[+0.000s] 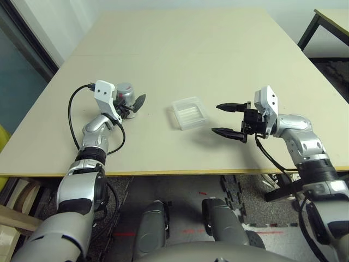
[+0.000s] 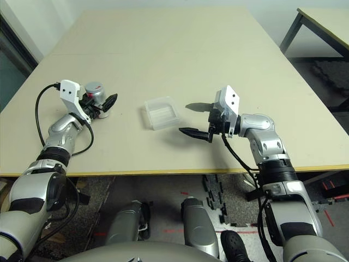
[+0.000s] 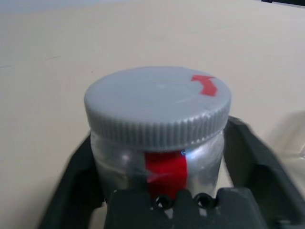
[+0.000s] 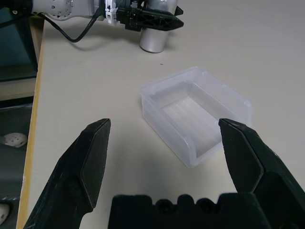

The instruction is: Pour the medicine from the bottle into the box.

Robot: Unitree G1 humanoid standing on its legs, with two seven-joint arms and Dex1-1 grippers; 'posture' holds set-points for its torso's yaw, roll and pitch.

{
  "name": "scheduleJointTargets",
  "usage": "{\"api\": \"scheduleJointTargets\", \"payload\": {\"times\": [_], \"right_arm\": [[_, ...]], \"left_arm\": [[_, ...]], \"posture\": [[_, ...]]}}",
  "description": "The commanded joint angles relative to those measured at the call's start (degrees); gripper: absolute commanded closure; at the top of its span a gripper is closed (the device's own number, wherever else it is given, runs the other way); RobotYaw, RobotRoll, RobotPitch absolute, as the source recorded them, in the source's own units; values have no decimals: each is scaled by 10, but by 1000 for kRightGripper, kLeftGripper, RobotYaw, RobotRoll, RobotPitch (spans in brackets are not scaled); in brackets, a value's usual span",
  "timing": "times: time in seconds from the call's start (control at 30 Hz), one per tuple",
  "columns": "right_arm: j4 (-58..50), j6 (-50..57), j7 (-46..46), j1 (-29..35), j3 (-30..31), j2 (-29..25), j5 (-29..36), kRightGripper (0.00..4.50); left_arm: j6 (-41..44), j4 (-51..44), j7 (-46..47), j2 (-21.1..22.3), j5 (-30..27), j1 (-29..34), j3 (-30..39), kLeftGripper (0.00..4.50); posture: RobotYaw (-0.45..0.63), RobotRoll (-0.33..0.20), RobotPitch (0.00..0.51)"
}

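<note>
- The bottle point(image 3: 164, 167) stands upright on the table point(image 1: 163, 54), left of the middle in the head view, with its grey cap point(image 3: 152, 105) on.
- The left gripper point(image 1: 132, 103) has its two fingers round the bottle, one on each side, but still open, so it isn't gripped yet.
- The clear box point(image 1: 193, 125) sits near the middle.
- The right gripper point(image 1: 216, 118) is wide open and empty, just right of the box.
- The step now looks like grabbing the bottle. Next, it needs lifting, and the cap must come off before pouring.
</note>
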Motion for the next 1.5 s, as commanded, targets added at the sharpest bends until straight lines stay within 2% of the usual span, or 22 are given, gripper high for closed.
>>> {"api": "scheduleJointTargets", "payload": {"times": [0.03, 0.07, 0.3, 0.57, 0.7, 0.83, 1.17, 1.5], "right_arm": [[-5, 0, 0, 1, -4, -4, 0, 0], [-5, -1, 0, 1, -4, -4, 0, 0], [-2, 1, -1, -3, -5, -2, 2, 0], [2, 24, 0, -25, -17, 2, 25, 0], [9, 46, 3, -51, -20, 6, 37, 0], [28, 63, 6, -81, -20, 12, 40, 0], [129, 81, 11, -186, -17, 30, 28, 0], [178, 92, 26, -245, -12, 57, 19, 0]], "left_arm": [[-4, 16, 0, 0, 10, -4, 0, 1661], [-4, 16, 0, 1, 10, -4, 0, 1769], [17, 0, -40, -2, -5, -6, 1, 1769], [134, -113, -173, -29, -51, -24, -18, 1769], [208, -184, -222, -39, -68, -31, -36, 1769], [247, -222, -243, -42, -75, -39, -47, 1769], [295, -271, -279, -46, -82, -43, -74, 1769], [306, -277, -289, -53, -80, -43, -86, 1769]], "posture": [[-292, 0, 60], [-292, 0, 60], [-288, 0, 64], [-277, 0, 63], [-266, 0, 60], [-256, 0, 55], [-245, 0, 46], [-241, 0, 38]]}}
